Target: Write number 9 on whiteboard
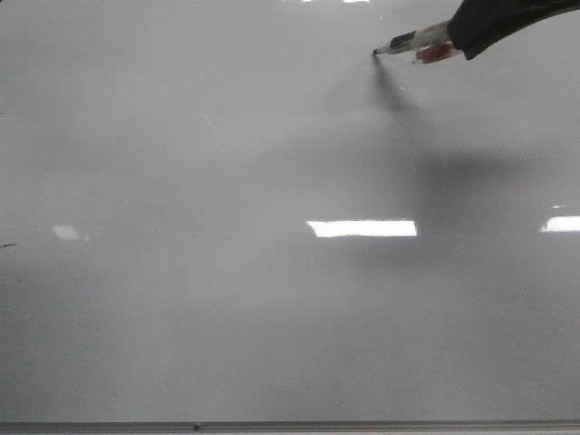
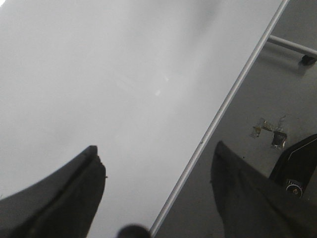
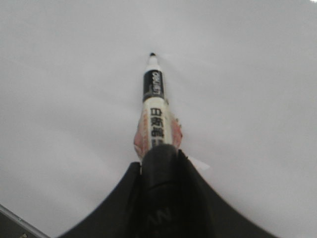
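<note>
The whiteboard fills the front view, glossy pale grey with bright light reflections. No drawn number 9 shows on it. My right gripper enters at the top right, shut on a black-and-white marker whose tip sits at or just above the board. In the right wrist view the marker sticks out from between the shut fingers, tip against the whiteboard. My left gripper is open and empty over the whiteboard's framed edge.
A thin grey frame strip runs along the board's near edge and also shows in the left wrist view. A tiny dark stray dash sits at the far left. Grey floor with a metal leg lies beyond the board.
</note>
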